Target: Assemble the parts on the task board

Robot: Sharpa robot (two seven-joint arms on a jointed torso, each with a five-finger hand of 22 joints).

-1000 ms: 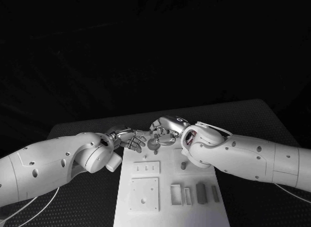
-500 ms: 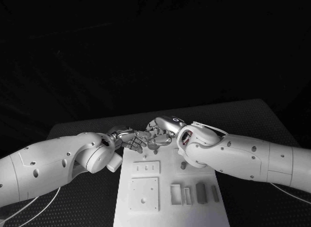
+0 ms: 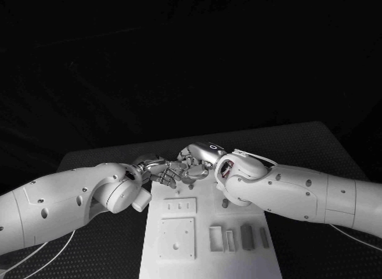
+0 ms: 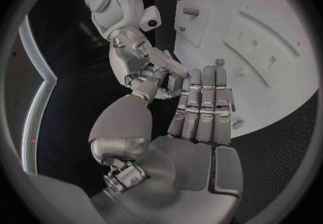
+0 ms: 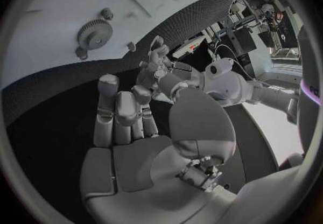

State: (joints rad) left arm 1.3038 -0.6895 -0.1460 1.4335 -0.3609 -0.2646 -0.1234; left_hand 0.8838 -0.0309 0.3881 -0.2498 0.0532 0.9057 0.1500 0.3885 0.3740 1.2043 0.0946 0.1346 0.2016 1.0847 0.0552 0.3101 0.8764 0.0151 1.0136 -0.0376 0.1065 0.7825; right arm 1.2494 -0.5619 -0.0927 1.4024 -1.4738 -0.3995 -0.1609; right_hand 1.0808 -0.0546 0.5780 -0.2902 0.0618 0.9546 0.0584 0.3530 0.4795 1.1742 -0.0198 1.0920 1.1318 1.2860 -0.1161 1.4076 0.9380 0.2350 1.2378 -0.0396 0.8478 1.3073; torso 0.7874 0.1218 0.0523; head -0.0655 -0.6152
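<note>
While hands meet above task board (image 3: pixel 209 256), left hand (image 4: pixel 202 105) fingers straight, empty; right hand (image 5: pixel 124 113) fingers curled

The scene is dim: the far half of the head view is almost black, while the task board (image 3: pixel 209 244) and the white arms catch the light and stand out pale against the dark table (image 3: pixel 325 145). Soft sheen lies on the silver fingers (image 4: pixel 202 105) of the left hand. Both wrist views are fisheye circles whose straight edges bow, darkening and blurring toward the rim.
</note>
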